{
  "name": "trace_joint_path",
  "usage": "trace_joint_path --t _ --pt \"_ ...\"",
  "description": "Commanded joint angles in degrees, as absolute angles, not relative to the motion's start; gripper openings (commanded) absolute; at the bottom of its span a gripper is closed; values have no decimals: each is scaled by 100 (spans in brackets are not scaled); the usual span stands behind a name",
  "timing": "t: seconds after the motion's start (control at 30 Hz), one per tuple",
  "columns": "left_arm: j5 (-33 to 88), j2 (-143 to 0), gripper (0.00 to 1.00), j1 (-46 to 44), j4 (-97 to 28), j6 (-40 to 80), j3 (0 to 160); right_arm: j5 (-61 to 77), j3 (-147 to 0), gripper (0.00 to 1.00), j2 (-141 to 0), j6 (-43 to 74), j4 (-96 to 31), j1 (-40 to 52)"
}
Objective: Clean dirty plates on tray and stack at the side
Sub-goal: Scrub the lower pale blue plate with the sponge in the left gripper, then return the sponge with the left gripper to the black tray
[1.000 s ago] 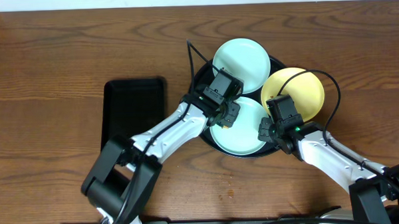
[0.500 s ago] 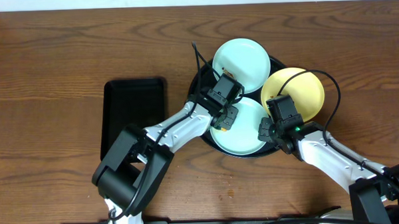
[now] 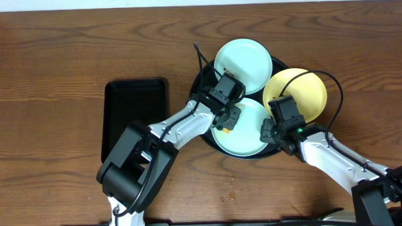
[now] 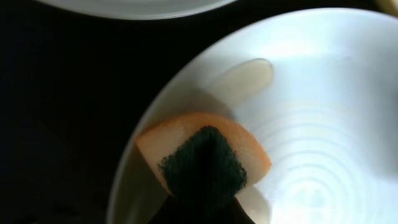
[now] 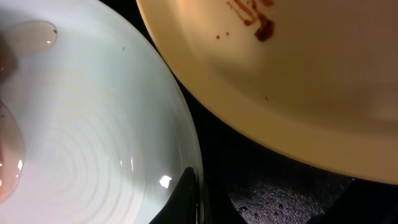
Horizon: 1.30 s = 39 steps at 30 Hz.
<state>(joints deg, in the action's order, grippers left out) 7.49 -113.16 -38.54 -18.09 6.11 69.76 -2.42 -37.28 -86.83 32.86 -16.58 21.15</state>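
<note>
L arm stretched fwd-right, L gripper (image 3: 228, 119) tipped down, clamped on sponge (image 4: 205, 158). R arm bent inward, R gripper (image 3: 265, 132) pinching plate (image 5: 93, 124) rim.

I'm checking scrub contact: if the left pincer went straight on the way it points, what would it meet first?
The sponge it holds, seemingly already on the near mint plate; just behind it, that plate's surface.

The overhead view is bright and evenly lit, and the tabletop (image 3: 51, 58) is sharp, with soft shadows. Both wrist views are dim and very close: the tray (image 4: 62, 93) sinks into black, the sponge (image 4: 205, 162) is blurred, and a small glare spot sits on the mint plate (image 5: 93, 143).
</note>
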Motion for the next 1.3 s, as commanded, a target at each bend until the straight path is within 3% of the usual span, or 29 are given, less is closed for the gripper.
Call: trace_joint_path --t 0.0,0.2,0.47,0.73,0.83,1.13,1.27 --pt "1669 -11719 8 -3905 -1916 587 6866 -250 -3695 1 -8724 3249 -1688 2141" --pt "1844 -11843 8 -3920 -2010 762 6862 -250 -3695 1 -8724 3249 -1691 2141" --pt "3267 -11651 7 -3861 -2003 755 7048 -250 -3695 1 -8724 3249 -1688 2141" --pt "3780 -10062 8 -3369 -2001 930 7575 -250 -3695 2 -8724 3249 -1693 2141" --pt "3277 -9424 7 -3122 -2257 928 7575 -250 -3695 2 -8724 3249 -1691 2141" --pt "-458 -8711 8 -2099 -4934 1125 7540 -248 -3695 4 -8724 3251 -1691 2141" --pt "-683 -8851 8 -1374 -5282 1151 7172 -250 -3695 4 -8724 3251 -1691 2141"
